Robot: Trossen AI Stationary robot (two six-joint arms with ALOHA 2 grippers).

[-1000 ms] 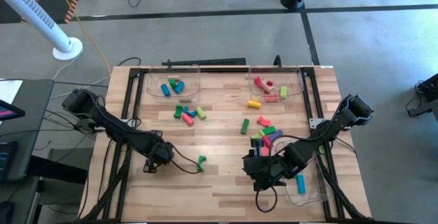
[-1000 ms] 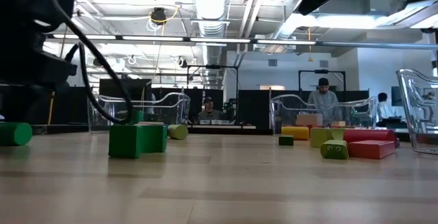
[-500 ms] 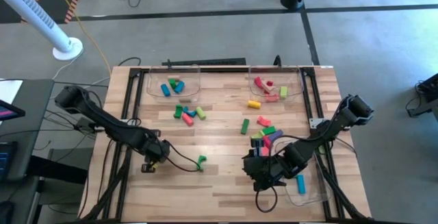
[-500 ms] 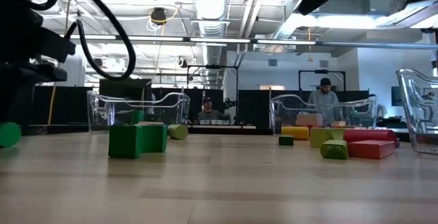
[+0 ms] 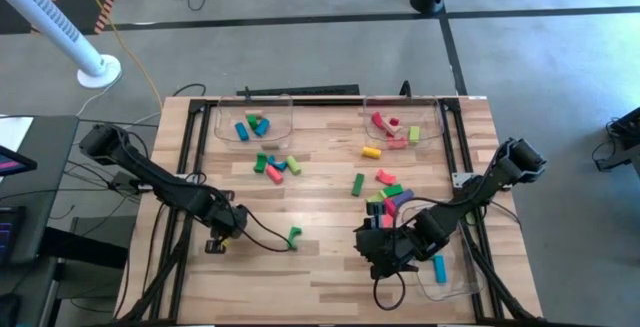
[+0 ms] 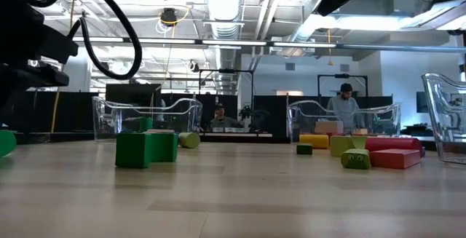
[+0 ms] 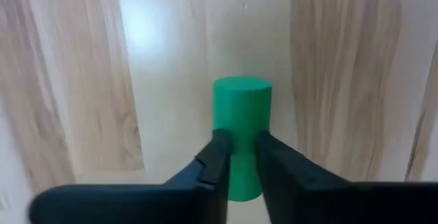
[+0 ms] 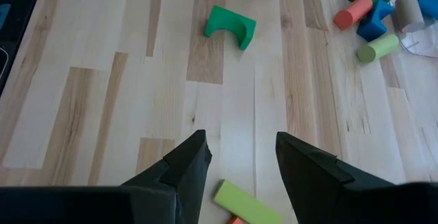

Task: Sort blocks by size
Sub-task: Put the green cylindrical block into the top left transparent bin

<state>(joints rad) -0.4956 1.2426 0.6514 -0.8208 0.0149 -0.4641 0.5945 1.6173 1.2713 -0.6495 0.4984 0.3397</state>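
Note:
My left gripper (image 5: pixel 216 241) stands near the table's left edge, pointing down and shut on a green cylinder (image 7: pixel 241 104). In the low view that cylinder (image 6: pixel 3 143) shows at table height. My right gripper (image 5: pixel 385 255) hangs open over the near right part of the table, with a light-green bar (image 8: pixel 248 210) below its fingers. A green arch block (image 5: pixel 294 236) lies on the table between the two grippers. Other blocks lie in a cluster (image 5: pixel 275 164) toward the far left and in a heap (image 5: pixel 390 199) beside the right arm. My left gripper pinches the green cylinder's curved side (image 7: pixel 241 125) between its two fingers, about midway along its length. The fingers come from above, pointing down, and lie across the cylinder. Whether the cylinder rests on the table or hangs just above it, I cannot tell.
Clear trays stand at the far left (image 5: pixel 252 119), holding blue and green blocks, at the far right (image 5: pixel 403 122), holding red and pink ones, and at the near right (image 5: pixel 447 275), holding a blue block (image 5: pixel 439 267). A yellow cylinder (image 5: pixel 371 151) and a green bar (image 5: pixel 357 184) lie loose.
My left gripper has drawn a little toward the table's left edge and has risen slightly. The green cylinder has shifted a little the same way.

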